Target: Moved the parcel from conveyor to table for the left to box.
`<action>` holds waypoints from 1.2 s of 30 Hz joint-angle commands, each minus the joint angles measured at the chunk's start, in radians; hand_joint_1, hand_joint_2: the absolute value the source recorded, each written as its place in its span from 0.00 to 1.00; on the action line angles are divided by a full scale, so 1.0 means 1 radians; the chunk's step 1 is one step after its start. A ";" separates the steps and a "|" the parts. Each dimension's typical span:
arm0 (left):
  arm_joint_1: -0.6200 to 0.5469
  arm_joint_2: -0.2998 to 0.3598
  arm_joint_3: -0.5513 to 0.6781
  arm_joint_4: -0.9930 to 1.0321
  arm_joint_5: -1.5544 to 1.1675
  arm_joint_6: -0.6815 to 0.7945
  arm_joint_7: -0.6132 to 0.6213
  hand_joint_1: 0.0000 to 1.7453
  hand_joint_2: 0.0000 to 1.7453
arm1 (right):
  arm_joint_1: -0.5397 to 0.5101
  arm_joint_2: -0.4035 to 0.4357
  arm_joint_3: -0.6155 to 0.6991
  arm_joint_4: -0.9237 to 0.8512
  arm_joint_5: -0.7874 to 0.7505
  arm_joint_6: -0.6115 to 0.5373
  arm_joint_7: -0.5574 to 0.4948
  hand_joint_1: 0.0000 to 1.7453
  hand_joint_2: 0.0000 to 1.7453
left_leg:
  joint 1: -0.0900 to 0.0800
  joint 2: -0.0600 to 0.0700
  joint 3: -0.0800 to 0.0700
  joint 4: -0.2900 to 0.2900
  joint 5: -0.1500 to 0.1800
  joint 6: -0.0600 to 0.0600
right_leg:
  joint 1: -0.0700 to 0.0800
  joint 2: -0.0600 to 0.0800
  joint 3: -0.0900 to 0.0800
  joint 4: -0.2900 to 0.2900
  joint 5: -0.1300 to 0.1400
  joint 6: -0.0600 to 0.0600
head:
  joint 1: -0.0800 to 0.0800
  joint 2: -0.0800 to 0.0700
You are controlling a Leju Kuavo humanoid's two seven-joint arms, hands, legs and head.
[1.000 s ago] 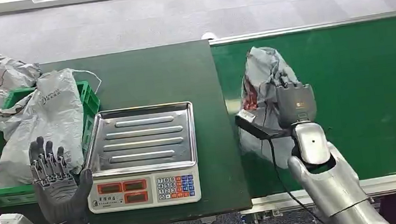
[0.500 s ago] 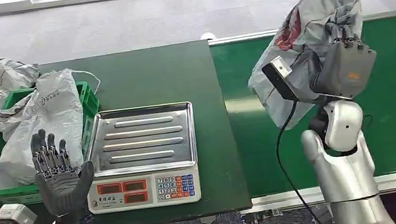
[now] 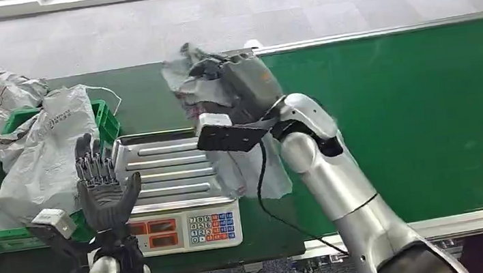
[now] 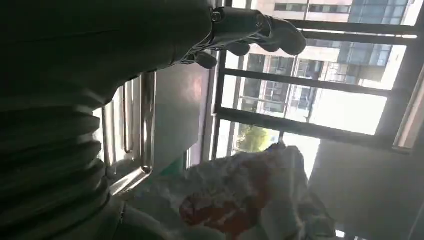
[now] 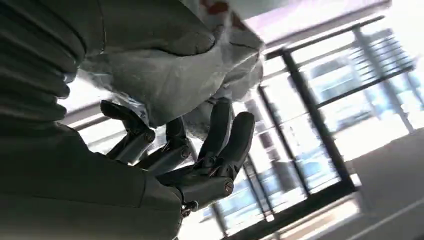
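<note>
A crumpled grey plastic parcel (image 3: 242,167) with red print hangs from my right hand (image 3: 243,85), which grips its top above the right side of the steel scale tray (image 3: 160,170). The right wrist view shows the same parcel (image 5: 165,75) pressed between thumb and dark fingers (image 5: 220,140). My left hand (image 3: 102,190) stands upright and open with nothing in it, at the front left corner of the scale, beside the green crate (image 3: 108,124). The left wrist view shows that hand's fingers (image 4: 260,30) spread, with the parcel (image 4: 240,200) beyond.
The scale (image 3: 184,229) sits on the dark green table (image 3: 151,92). The green crate holds several grey bagged parcels (image 3: 48,151). More bags (image 3: 7,91) lie at the table's far left. The green conveyor belt (image 3: 428,108) stretches along the right.
My right arm has swung the parcel from the conveyor leftward and up to above the scale's right side. My left hand has shifted slightly right.
</note>
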State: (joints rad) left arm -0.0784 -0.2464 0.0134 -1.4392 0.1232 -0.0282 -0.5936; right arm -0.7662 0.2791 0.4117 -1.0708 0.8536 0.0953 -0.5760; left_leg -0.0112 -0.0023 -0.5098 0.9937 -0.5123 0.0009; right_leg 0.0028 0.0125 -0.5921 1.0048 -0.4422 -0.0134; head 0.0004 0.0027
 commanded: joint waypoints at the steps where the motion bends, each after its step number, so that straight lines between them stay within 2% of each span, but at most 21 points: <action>1: -0.031 0.025 0.024 0.136 0.018 0.014 -0.003 0.00 1.00 | -0.037 0.013 0.284 0.027 -0.120 0.025 0.020 1.00 1.00 | 0.000 0.002 0.003 -0.003 0.000 -0.002 | 0.000 0.001 0.002 -0.002 0.000 0.001 | 0.000 0.000; 9: -0.044 0.016 0.037 0.141 0.003 -0.002 0.007 0.00 1.00 | -0.043 0.021 0.267 0.090 -0.158 0.015 0.008 1.00 1.00 | 0.000 0.000 0.000 -0.002 0.001 -0.001 | 0.000 -0.001 0.002 -0.002 0.000 0.001 | 0.000 0.000; 10: -0.039 0.017 0.041 0.138 0.001 0.002 0.006 0.00 1.00 | -0.051 0.031 0.275 0.119 -0.117 -0.026 0.049 1.00 1.00 | -0.001 0.000 0.000 -0.001 0.000 -0.001 | 0.000 -0.001 0.001 -0.002 0.000 0.000 | 0.000 0.000; 11: -0.024 0.015 0.053 0.118 0.000 0.018 0.001 0.00 1.00 | -0.063 0.043 0.293 0.153 -0.045 -0.092 0.105 0.05 1.00 | -0.001 0.001 0.000 -0.001 0.000 -0.001 | -0.001 0.000 0.001 -0.001 0.000 0.000 | 0.000 0.000; 12: -0.005 0.013 0.065 0.092 0.000 0.022 0.001 0.00 1.00 | -0.084 0.060 0.310 0.210 0.034 -0.153 0.173 0.01 1.00 | -0.001 0.001 0.001 -0.002 0.000 -0.002 | -0.001 0.000 0.002 -0.002 0.001 0.000 | 0.000 0.000; 14: 0.051 0.002 0.102 0.010 0.003 0.044 0.004 0.00 1.00 | -0.139 0.070 0.397 0.323 0.246 -0.326 0.409 0.00 1.00 | -0.001 0.004 0.001 -0.001 -0.001 -0.001 | -0.002 0.003 0.001 -0.001 0.000 0.000 | 0.000 0.000; 15: 0.073 -0.001 0.112 -0.022 -0.002 0.039 0.015 0.00 1.00 | -0.158 0.070 0.439 0.355 0.249 -0.350 0.459 0.00 1.00 | -0.001 0.007 0.002 -0.002 -0.001 -0.002 | -0.002 0.006 0.001 -0.002 0.001 0.000 | 0.000 0.000; 16: 0.078 -0.002 0.116 -0.029 -0.003 0.036 0.019 0.00 1.00 | -0.163 0.070 0.451 0.365 0.236 -0.359 0.462 0.00 1.00 | -0.001 0.007 0.001 -0.001 -0.001 -0.001 | -0.002 0.006 0.001 -0.001 0.001 0.000 | 0.000 0.000; 19: 0.093 -0.018 0.139 -0.054 -0.007 0.040 0.029 0.00 1.00 | -0.206 0.070 0.518 0.450 0.390 -0.387 0.692 0.00 1.00 | 0.000 0.005 0.001 -0.001 -0.001 -0.002 | -0.001 0.003 0.000 -0.001 0.000 0.000 | 0.000 0.000; 22: 0.092 -0.030 0.155 -0.069 -0.063 0.091 0.035 0.00 1.00 | -0.225 0.070 0.509 0.536 0.433 -0.324 0.840 0.00 1.00 | 0.000 0.002 0.000 -0.001 -0.001 -0.001 | -0.001 0.001 0.000 -0.001 0.000 0.000 | 0.000 0.000; 26: 0.096 -0.038 0.155 -0.098 -0.097 0.142 0.037 0.00 1.00 | -0.217 0.070 0.445 0.571 0.478 -0.329 0.891 0.00 1.00 | 0.000 -0.001 0.000 -0.001 0.000 -0.001 | 0.000 -0.002 0.001 -0.002 0.001 0.001 | 0.000 0.000; 32: 0.089 -0.033 0.132 -0.117 -0.137 0.189 0.038 0.00 1.00 | -0.169 0.070 0.333 0.512 0.533 -0.306 0.850 0.00 1.00 | 0.000 -0.003 -0.001 0.000 0.000 -0.001 | 0.000 -0.004 0.001 -0.001 0.000 0.000 | 0.000 0.000; 35: 0.096 -0.034 0.116 -0.140 -0.147 0.195 0.036 0.00 1.00 | -0.125 0.062 0.273 0.425 0.585 -0.348 0.833 0.00 1.00 | 0.001 -0.003 -0.001 0.000 0.000 -0.001 | 0.000 -0.005 0.001 -0.002 0.000 0.000 | 0.000 0.000; 36: 0.100 -0.026 0.102 -0.146 -0.165 0.187 0.032 0.00 1.00 | -0.096 0.050 0.252 0.357 0.622 -0.417 0.834 0.00 1.00 | 0.000 -0.003 -0.001 0.000 0.000 -0.001 | 0.000 -0.004 0.000 -0.001 0.000 0.000 | 0.000 0.000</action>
State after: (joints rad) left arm 0.0238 -0.2785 0.1171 -1.5637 -0.0115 0.1541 -0.5604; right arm -0.9037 0.3517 0.7938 -0.6355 1.3898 -0.2255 0.2781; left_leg -0.0114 -0.0043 -0.5116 0.9943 -0.5126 0.0011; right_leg 0.0023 0.0097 -0.5924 1.0044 -0.4422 -0.0145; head 0.0004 0.0027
